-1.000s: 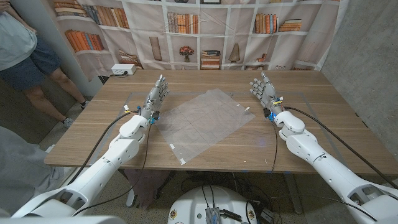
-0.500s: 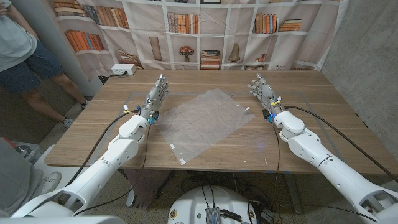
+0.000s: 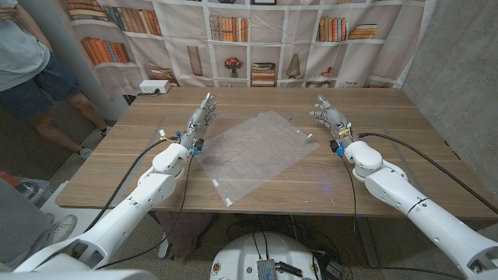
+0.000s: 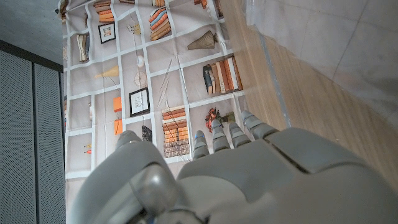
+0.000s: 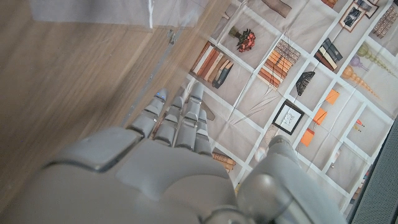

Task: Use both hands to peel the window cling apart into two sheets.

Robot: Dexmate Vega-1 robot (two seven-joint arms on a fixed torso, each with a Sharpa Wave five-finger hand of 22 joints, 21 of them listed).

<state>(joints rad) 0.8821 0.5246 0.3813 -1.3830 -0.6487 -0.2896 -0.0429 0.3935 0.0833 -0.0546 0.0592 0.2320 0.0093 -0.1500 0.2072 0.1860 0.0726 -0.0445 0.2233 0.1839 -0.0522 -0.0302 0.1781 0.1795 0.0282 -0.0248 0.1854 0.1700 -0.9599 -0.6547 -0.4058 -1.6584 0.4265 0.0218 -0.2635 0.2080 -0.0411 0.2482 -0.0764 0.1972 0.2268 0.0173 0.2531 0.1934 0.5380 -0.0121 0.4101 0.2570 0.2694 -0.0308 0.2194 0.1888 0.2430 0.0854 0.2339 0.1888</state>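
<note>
Window cling point(image 3: 254, 154) lying flat mid-tabletop point(image 3: 405, 167), turned diamond-wise, still one piece with small white tabs at its edges. Left robot hand point(image 3: 199, 120) just beside the cling's left corner, fingers apart and extended, holding nothing. Right robot hand point(image 3: 330, 117) near the right corner, fingers likewise spread and empty. Nothing gripped yet, so the step in hand looks like the approach to the sheet. Best done by bringing each robot hand to a tabbed corner, pinching only one layer per side rather than both together. Worth starting at a single corner where the layers can be teased apart, one robot hand pinning the lower sheet to the tabletop while the other lifts the upper. Slow, low-angle pull advisable; thin film likely to wrinkle, stretch or cling back on itself if yanked. Person point(image 3: 27, 58) standing off the far left corner, well clear.
</note>
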